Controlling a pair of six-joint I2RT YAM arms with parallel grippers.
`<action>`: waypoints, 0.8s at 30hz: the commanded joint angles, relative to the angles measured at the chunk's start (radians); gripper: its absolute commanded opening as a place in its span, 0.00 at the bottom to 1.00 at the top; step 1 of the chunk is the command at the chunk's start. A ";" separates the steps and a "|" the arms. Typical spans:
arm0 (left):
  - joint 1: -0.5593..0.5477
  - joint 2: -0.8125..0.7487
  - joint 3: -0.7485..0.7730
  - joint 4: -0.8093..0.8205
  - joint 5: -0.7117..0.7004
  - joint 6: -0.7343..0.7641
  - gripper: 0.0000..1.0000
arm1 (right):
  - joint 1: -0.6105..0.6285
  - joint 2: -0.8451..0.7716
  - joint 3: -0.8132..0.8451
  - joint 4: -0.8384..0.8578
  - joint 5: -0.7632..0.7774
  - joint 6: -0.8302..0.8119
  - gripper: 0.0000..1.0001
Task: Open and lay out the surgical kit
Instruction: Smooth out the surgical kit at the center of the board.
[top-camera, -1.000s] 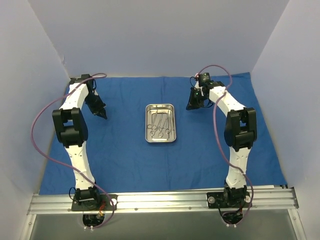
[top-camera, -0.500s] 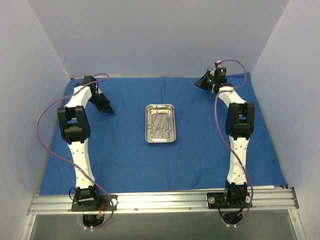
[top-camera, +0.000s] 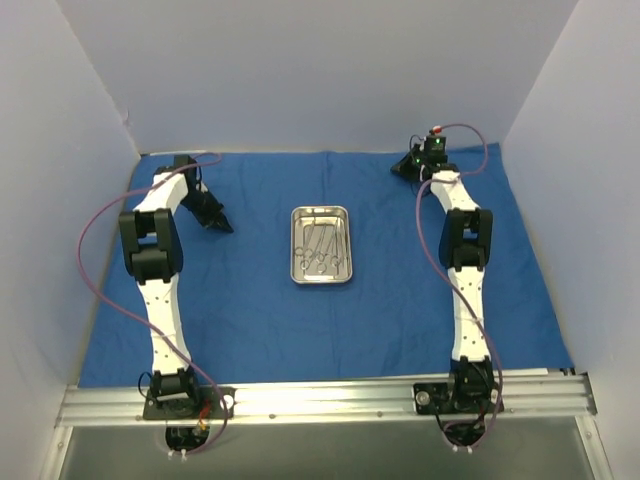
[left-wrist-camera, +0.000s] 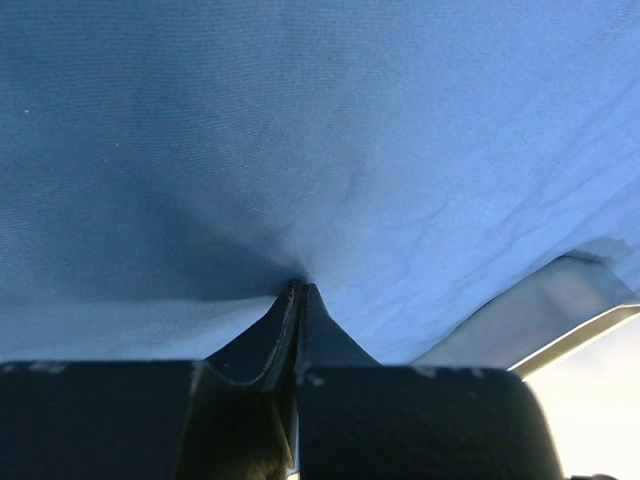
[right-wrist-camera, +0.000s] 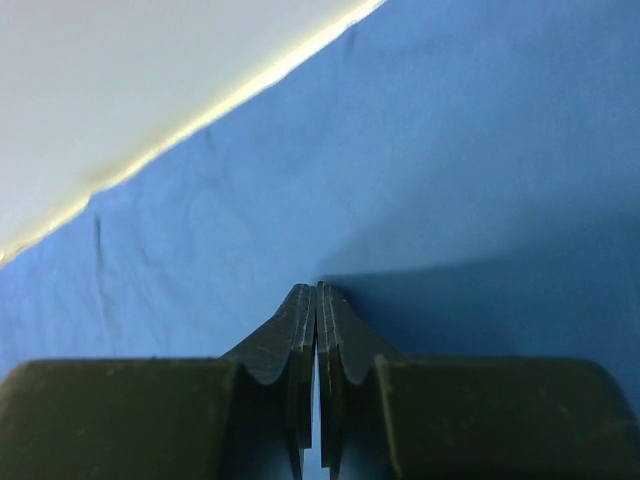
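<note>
At the middle of the blue cloth (top-camera: 250, 310), tray (top-camera: 296, 250) with instruments (top-camera: 322, 250); left gripper (top-camera: 227, 228) clenched at a pucker in it, right gripper (top-camera: 397, 171) clenched by the far-right corner.

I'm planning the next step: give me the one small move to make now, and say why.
Probably lift the left gripper off the blue cloth and swing it toward the steel tray. The cloth already lies spread, the instruments lie in the tray, both grippers are shut, and the right gripper is at the far edge, farther away.
</note>
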 joint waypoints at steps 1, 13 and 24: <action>0.001 0.070 0.048 -0.021 -0.033 -0.004 0.02 | 0.003 0.071 0.089 -0.111 0.138 0.024 0.00; 0.030 0.120 0.175 -0.076 -0.029 0.049 0.02 | -0.063 0.123 0.189 0.036 0.026 0.075 0.00; 0.007 0.024 0.203 -0.100 0.004 0.048 0.02 | -0.060 -0.191 -0.018 -0.120 -0.061 -0.029 0.00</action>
